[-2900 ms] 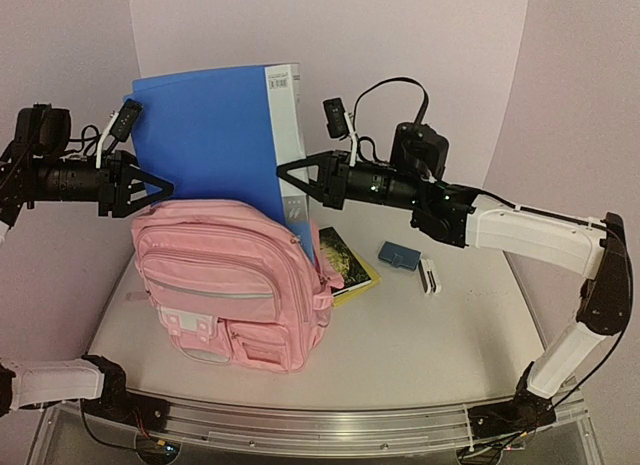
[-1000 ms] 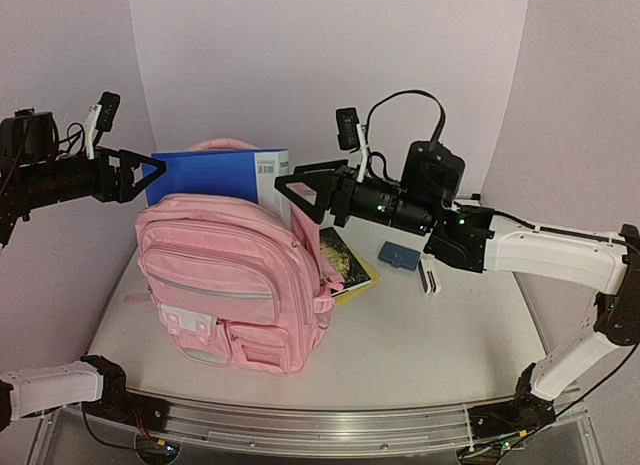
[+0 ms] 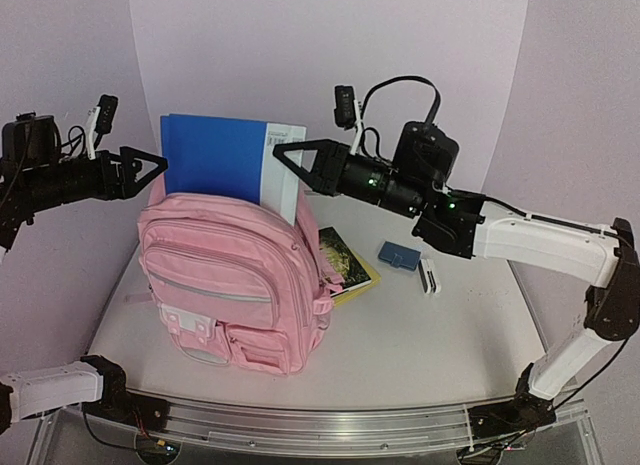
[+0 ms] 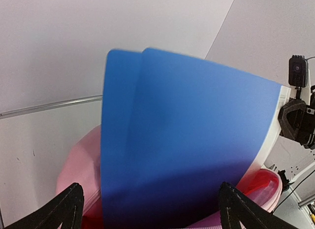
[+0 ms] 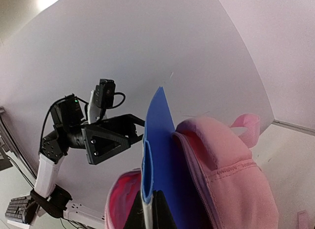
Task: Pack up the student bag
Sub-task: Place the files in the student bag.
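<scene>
Bench (image 3: 420, 355): pale surface, carrying all items listed.

Student bag (image 3: 235, 285): pink, standing upright on the bench, below and between the two grippers, front pockets towards the arm bases. Main compartment open at the top.

Blue folder (image 3: 215, 160): upright, lower part inside the bag's open top, upper part standing clear above it. Its white spine edge faces the right gripper.

Right gripper (image 3: 285, 157): fingers pressed together, pinching the folder at its white edge, level with the upper corner. The wrist view confirms the pinch on the folder's edge, with the bag's pink rim just beside it.

Left gripper (image 3: 156, 170): fingers spread wide at the folder's opposite edge. Contact with the folder cannot be determined.

Book (image 3: 347, 260): dark cover with yellow border, flat on the bench below the right gripper, against the bag's side.

Small blue case (image 3: 399, 255): flat, beneath the right arm.

White and black item (image 3: 430, 277): near the case; type not discernible.
</scene>
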{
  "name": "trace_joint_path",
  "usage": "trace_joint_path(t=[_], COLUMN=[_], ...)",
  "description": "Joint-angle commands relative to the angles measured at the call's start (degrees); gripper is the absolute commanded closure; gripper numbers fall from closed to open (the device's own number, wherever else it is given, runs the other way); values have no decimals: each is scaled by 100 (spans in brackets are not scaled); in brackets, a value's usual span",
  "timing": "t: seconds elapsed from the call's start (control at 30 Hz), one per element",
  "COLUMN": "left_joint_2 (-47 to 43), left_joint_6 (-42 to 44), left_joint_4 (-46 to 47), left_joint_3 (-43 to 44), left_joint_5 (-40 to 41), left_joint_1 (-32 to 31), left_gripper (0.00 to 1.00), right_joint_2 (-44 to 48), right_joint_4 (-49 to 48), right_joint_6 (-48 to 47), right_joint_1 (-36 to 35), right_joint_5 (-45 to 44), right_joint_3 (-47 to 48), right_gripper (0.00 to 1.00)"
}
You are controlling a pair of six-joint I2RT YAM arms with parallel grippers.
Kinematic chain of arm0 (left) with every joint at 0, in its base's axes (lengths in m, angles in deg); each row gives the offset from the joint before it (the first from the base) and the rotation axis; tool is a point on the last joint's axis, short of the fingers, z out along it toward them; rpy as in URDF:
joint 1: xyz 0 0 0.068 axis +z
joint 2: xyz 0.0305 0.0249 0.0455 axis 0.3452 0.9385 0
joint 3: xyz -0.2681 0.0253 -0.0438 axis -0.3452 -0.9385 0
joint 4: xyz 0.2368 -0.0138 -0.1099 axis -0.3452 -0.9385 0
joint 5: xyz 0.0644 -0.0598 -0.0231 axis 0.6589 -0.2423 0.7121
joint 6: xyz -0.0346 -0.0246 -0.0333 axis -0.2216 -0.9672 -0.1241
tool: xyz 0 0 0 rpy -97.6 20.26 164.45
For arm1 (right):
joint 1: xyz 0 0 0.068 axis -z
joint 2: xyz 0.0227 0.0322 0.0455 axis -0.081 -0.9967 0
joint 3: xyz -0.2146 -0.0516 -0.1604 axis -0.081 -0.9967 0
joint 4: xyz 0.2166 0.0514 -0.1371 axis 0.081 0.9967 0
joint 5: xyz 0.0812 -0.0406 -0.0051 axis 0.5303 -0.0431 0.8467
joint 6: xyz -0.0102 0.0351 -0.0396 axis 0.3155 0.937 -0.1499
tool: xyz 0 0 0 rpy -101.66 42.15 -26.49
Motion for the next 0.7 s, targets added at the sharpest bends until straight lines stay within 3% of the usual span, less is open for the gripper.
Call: trace_joint_path(t=[0.0, 0.13, 0.23, 0.43, 0.67], left_joint_2=[-22, -41, -51, -8, -10], left_joint_6=[-26, -26, -5, 49, 42], left_joint_4=[116, 98, 56, -49, 42], left_joint_3=[258, 245, 292, 414, 348], left_joint_5=[-23, -8, 48, 164, 151], left_joint_1=[-10, -7, -11, -11, -8], left_gripper=[5, 4, 3, 1, 0], right_joint_2=[408, 129, 56, 60, -311], right_joint_4=[-1008, -1129, -651, 146, -121], right_joint_6=[475, 275, -108, -804, -986], right_joint_1=[-28, -38, -38, -40, -62], right_joint_5=[194, 937, 1063, 682, 392], right_joint_3=[-40, -286, -537, -950, -1447], right_gripper=[100, 100, 100, 100, 100])
